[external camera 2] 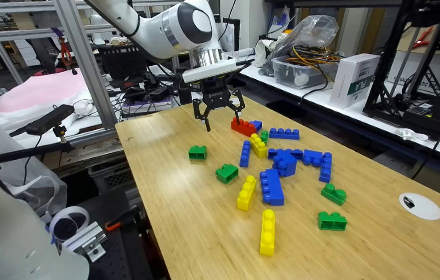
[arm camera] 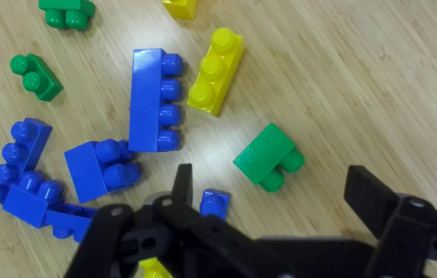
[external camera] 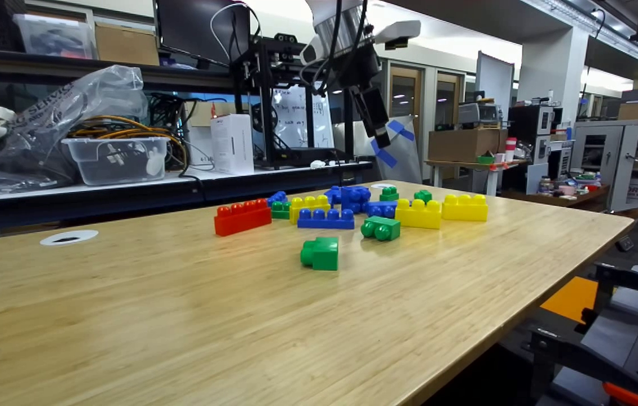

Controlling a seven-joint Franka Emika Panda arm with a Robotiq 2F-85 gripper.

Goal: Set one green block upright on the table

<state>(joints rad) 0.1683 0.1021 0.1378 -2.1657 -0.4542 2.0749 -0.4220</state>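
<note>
Green block [arm camera: 264,154], the piece I judge to be the target: on its side on the tabletop [arm camera: 357,77], studs pointing sideways, not yet upright. In the wrist view it shows in the gap between my jaws, centred slightly beyond the line joining their tips. Its long axis, along the stud row, runs diagonal to that line; I assess that a wrist turn should precede any clean grasp. My tool [external camera 2: 223,126], the only one, hovers above the tabletop, spread wide and holding nothing.

Materials: the block is glossy moulded plastic, flat-sided, two rounded studs visible; smooth faces could slip if pinched off-square. A blue brick [arm camera: 214,204] shows near one jaw, partly hidden by my tool; I note a risk of knocking it on descent. A yellow brick [arm camera: 216,71], three studs in a row, lies near. The tabletop is pale wood, streaked with grain, softly reflective.
</note>
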